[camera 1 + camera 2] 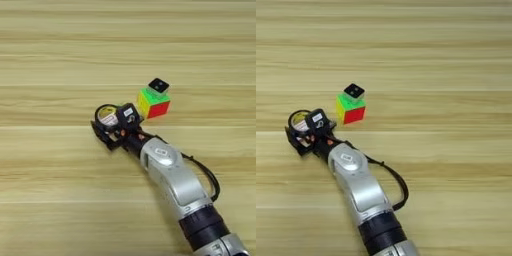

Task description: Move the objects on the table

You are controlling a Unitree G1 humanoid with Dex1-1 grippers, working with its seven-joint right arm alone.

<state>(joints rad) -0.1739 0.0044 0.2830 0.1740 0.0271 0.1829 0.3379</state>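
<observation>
- Black tape roll with its yellow label is held by the gripper left of centre, just above the table.
- One black finger runs along the near-left side of the roll, the gripper's black body sits at the roll's right side; the roll is caught between them.
- Just right of the gripper, the puzzle cube stands on the wood: green face on top, yellow face toward the left, red face toward the camera.
- The cube and the gripper body are very close, nearly touching; I can't tell if they actually meet.
- At the cube's far right corner, the tiny white cube with a black top. It rests on top of the puzzle cube, toward the back.
- The silver forearm comes in from the bottom right corner and slants up-left to the gripper, with a black cuff near the lower edge.
- A black cable loops out along the forearm's right side and curves back to it.
- All around, light-brown wood with long grain lines running left to right.
</observation>
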